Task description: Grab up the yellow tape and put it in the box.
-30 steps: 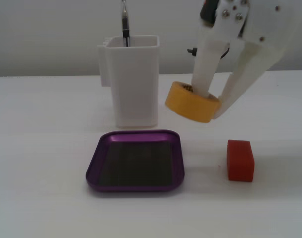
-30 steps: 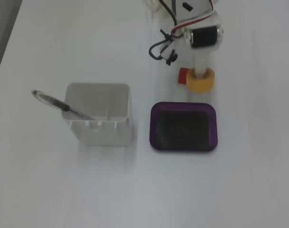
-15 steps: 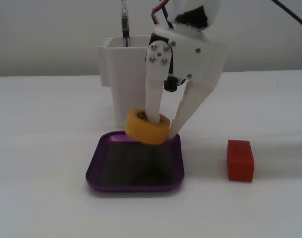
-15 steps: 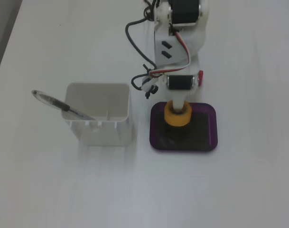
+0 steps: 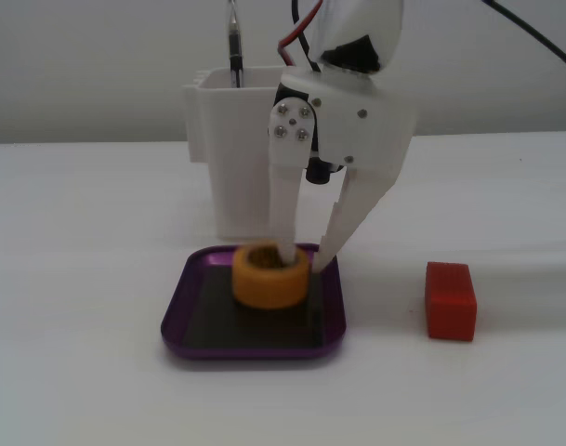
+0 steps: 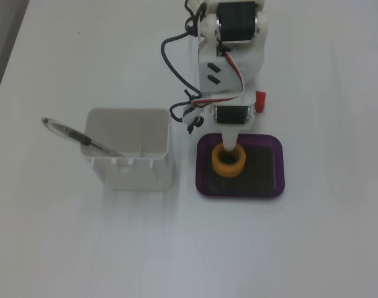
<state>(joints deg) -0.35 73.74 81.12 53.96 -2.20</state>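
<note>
From my station I see a tall white container [image 5: 229,158] standing on the bench [image 5: 87,279] directly behind the box [image 5: 182,311] in a fixed view; in another fixed view it sits to the left of the box [image 6: 204,167], close beside it but not touching. A dark pen [image 6: 77,136] leans inside that container, its tip poking above the rim [image 5: 234,46]. A red block [image 5: 450,299] lies on the bench to the right of the box in a fixed view, clearly apart from it; from above only a small red bit [image 6: 261,100] shows past the arm. Red, black and white wires [image 6: 176,81] loop off the arm's side.

The yellow tape [image 5: 270,276] lies flat inside the box, toward the container side of the dark bottom [image 6: 229,160]. The pincer [image 5: 304,253] is spread: one white finger [image 5: 284,209] drops into the roll's hollow centre, the other [image 5: 352,218] comes down outside the ring, near the purple rim. I cannot tell whether either finger presses on the tape.

The pincer blocks my sight of only a small part of the box's rear edge in both fixed views.

The bench is plain matte white, and a pale wall [image 5: 78,65] runs behind it.
</note>
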